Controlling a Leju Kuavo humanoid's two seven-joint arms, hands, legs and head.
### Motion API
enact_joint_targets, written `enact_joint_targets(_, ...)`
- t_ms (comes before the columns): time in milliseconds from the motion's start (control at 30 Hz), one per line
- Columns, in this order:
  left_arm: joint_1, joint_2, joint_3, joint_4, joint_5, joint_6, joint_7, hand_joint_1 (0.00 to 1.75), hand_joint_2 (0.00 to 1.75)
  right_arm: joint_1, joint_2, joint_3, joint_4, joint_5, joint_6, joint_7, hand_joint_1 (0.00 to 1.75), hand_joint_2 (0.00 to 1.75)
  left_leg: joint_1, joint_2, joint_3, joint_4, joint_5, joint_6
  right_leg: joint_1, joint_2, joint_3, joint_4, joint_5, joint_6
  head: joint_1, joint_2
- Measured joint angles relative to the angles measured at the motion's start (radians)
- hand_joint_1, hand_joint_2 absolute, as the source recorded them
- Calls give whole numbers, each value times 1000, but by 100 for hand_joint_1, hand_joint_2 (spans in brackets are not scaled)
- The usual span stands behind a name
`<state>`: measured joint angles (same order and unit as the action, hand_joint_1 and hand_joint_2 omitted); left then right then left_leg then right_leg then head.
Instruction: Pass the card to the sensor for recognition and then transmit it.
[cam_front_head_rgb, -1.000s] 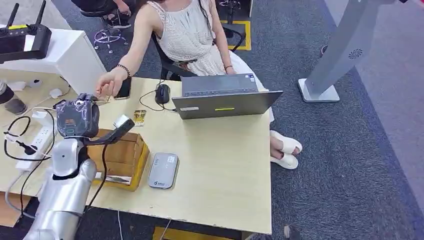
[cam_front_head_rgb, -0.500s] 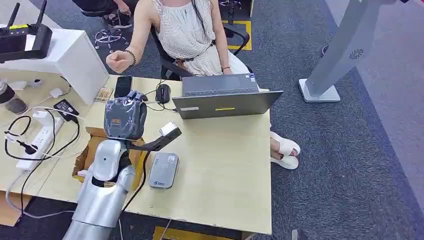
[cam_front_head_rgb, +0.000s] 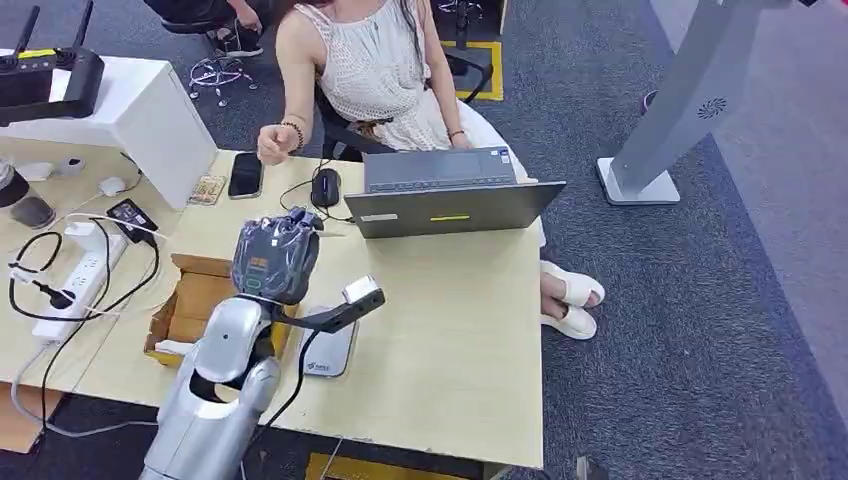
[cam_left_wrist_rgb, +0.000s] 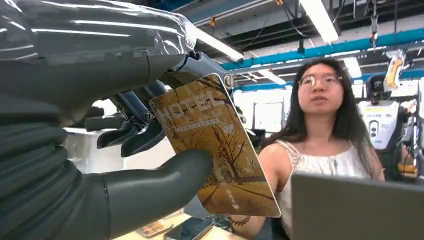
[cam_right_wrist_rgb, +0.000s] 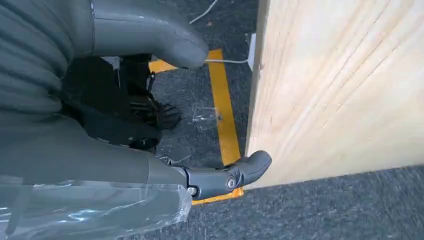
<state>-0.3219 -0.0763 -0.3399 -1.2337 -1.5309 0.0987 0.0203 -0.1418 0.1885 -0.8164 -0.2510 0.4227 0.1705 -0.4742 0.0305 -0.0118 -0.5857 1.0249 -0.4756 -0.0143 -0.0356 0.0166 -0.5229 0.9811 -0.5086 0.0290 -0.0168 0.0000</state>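
Observation:
My left hand (cam_front_head_rgb: 278, 255), wrapped in clear plastic, is raised over the desk just above the grey card sensor (cam_front_head_rgb: 336, 350), which my forearm partly hides. In the left wrist view this hand (cam_left_wrist_rgb: 80, 85) pinches a golden hotel card (cam_left_wrist_rgb: 215, 145) between thumb and fingers, with the card's face towards the camera. My right hand (cam_right_wrist_rgb: 150, 165) hangs beside the desk's edge (cam_right_wrist_rgb: 260, 100), holding nothing, thumb and fingers apart.
A person (cam_front_head_rgb: 370, 60) sits across the desk (cam_front_head_rgb: 450, 320), one hand (cam_front_head_rgb: 272, 145) raised near a phone (cam_front_head_rgb: 245, 173). An open laptop (cam_front_head_rgb: 450, 190), a mouse (cam_front_head_rgb: 325, 186), an open cardboard box (cam_front_head_rgb: 195, 300), a second card (cam_front_head_rgb: 207, 188) and a power strip with cables (cam_front_head_rgb: 70, 280) also lie on the desk.
My left arm swung right with the card, from over the cardboard box to above the sensor. The person's hand left my hand, lifted, and now hovers near the phone.

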Motion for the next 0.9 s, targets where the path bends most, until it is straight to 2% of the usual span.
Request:
enact_joint_targets(133,15,17,-10,-11,-5,-51,58,175,175,-1,3,0,0,-14,0,1,0,175,0,0,0,0,0,0,0,0,0,0,0,0,0,0)
enact_joint_targets(300,39,35,-38,-35,-6,-80,115,175,175,0,6,0,0,-32,-4,-6,0,175,0,0,0,0,0,0,0,0,0,0,0,0,0,0)
enact_joint_targets(667,80,59,-58,-59,-5,-112,97,175,175,-1,6,0,-3,-37,-10,-8,0,175,0,0,0,0,0,0,0,0,0,0,0,0,0,0)
enact_joint_targets(900,94,67,-78,-58,-5,-156,88,175,175,-1,6,0,-3,-41,-10,-7,0,175,0,0,0,0,0,0,0,0,0,0,0,0,0,0)
